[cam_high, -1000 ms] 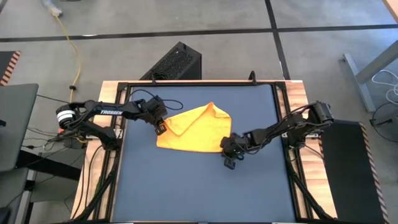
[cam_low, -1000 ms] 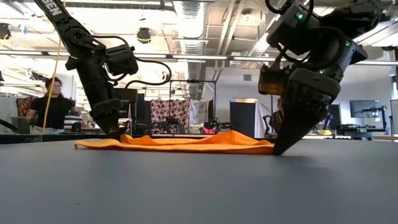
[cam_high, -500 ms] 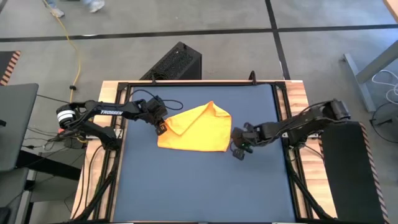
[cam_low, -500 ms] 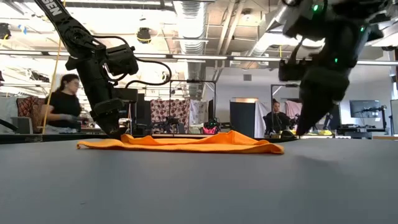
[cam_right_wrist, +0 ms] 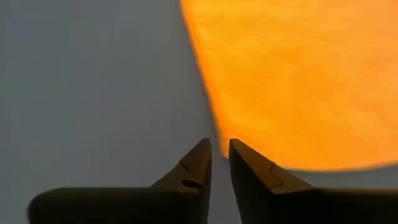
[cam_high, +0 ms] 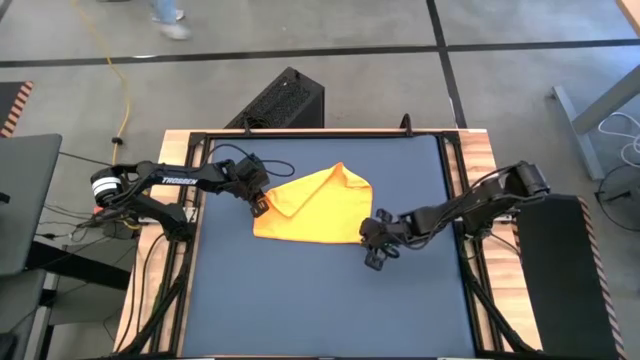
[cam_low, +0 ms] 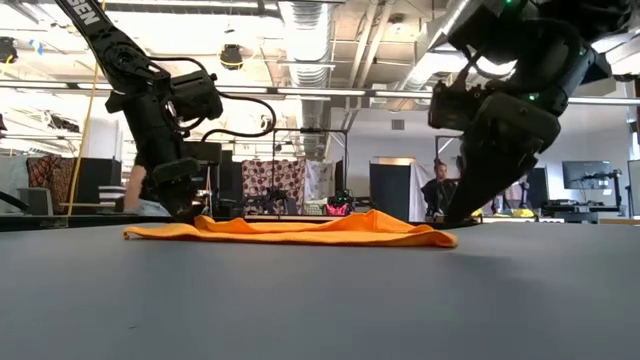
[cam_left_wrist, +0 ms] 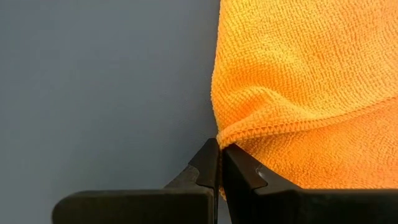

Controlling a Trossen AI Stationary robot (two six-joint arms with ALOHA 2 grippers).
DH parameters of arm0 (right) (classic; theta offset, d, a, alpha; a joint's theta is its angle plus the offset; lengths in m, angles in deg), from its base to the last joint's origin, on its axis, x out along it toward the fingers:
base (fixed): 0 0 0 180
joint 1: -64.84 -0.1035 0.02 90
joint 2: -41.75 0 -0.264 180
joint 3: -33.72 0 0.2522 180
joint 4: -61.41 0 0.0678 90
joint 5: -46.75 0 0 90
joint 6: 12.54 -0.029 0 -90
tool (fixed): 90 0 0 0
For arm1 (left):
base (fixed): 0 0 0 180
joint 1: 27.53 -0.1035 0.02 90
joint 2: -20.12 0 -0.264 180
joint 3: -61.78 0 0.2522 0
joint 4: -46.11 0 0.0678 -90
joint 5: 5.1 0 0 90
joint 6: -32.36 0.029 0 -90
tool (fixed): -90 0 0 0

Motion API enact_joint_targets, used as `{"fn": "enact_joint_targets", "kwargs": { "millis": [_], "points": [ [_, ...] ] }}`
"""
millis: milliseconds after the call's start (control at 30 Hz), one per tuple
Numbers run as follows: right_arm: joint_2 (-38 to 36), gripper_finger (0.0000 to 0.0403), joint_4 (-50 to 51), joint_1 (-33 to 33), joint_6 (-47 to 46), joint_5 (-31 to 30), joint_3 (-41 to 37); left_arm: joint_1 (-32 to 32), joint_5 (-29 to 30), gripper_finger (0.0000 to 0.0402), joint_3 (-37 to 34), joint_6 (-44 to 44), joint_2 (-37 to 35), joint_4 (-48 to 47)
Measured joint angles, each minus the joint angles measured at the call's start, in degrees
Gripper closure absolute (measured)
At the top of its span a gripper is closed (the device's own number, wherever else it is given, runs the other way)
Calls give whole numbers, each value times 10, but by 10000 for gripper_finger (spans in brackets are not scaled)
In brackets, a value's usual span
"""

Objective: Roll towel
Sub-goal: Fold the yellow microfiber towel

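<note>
Comparing the high view with those taken just before, the right tool had pulled away from the towel's corner and then come back beside it, while the left tool had not shifted at all. The towel lay as it had a second earlier, flat and unrolled on the dark blue worktop. Judged from this, no rolling had begun; the right arm seemed to be retrying its approach to the corner.

Left side: the left tool was closed, its two tips together on a small fold of the towel's hem, which puckered up just ahead of them. In the low view this tool stood on the cloth's end, pinning it to the worktop.

Middle: the towel stretched between the two tools as a low, slightly humped sheet.

Right side: the right tool showed a narrow gap between its tips and held nothing. The towel's edge lay just ahead of and beside the tips, with bare worktop under them. In the low view the right tool hung at the cloth's other end; whether it touched the cloth could not be told.
</note>
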State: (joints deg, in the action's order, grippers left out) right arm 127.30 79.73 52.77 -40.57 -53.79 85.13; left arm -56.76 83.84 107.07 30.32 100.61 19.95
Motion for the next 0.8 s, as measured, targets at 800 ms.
{"fn": "enact_joint_targets", "kwargs": {
  "millis": [800],
  "points": [
    [-10,228,32,1,-47,0,0,0,29,290,26,28,-118,-61]
  ]
}}
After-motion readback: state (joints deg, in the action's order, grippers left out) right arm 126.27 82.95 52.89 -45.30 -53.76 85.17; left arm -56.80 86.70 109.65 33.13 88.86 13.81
